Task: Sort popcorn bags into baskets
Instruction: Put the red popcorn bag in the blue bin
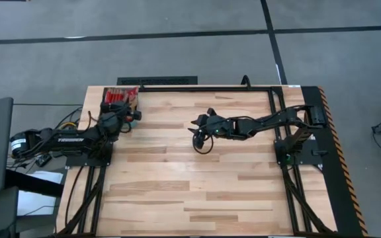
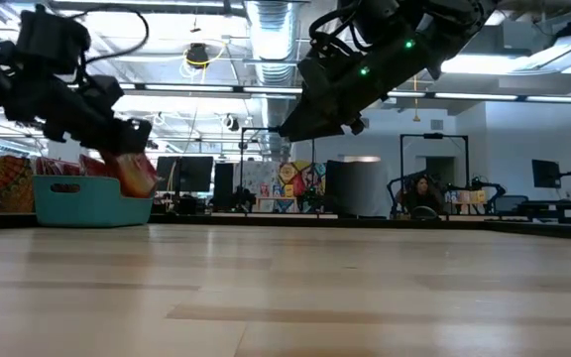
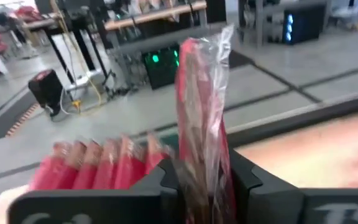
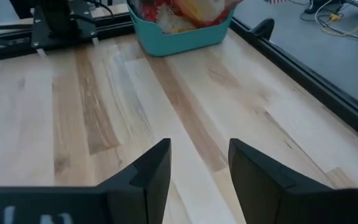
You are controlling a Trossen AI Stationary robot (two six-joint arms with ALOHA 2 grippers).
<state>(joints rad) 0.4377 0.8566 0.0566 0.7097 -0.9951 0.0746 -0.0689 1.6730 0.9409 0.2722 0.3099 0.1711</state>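
Observation:
A teal basket [image 2: 77, 198] stands at the table's far left corner with several red popcorn bags [image 3: 98, 165] upright inside it. My left gripper [image 3: 204, 180] is right beside the basket, shut on one more red popcorn bag [image 3: 201, 118]. In the low view this bag [image 2: 137, 174] hangs at the basket's right end. My right gripper [image 1: 196, 132] hovers open over the middle of the table, nothing between its fingers [image 4: 151, 171], pointing toward the basket [image 4: 179, 37]. My left gripper pinches the red bag between its two fingers, on its two flat faces [image 3: 194, 174]. The fingers reach in about level. The bag's clear sealed end [image 3: 219, 43] sticks out past them. Whether its lower end [image 2: 139, 190] touches the basket, I cannot tell.
A black frame rail [image 1: 204, 86] runs along the table's far edge, with the arm bases at the left and right. Bare wood [image 1: 197, 192] spreads across the middle and near side of the table.

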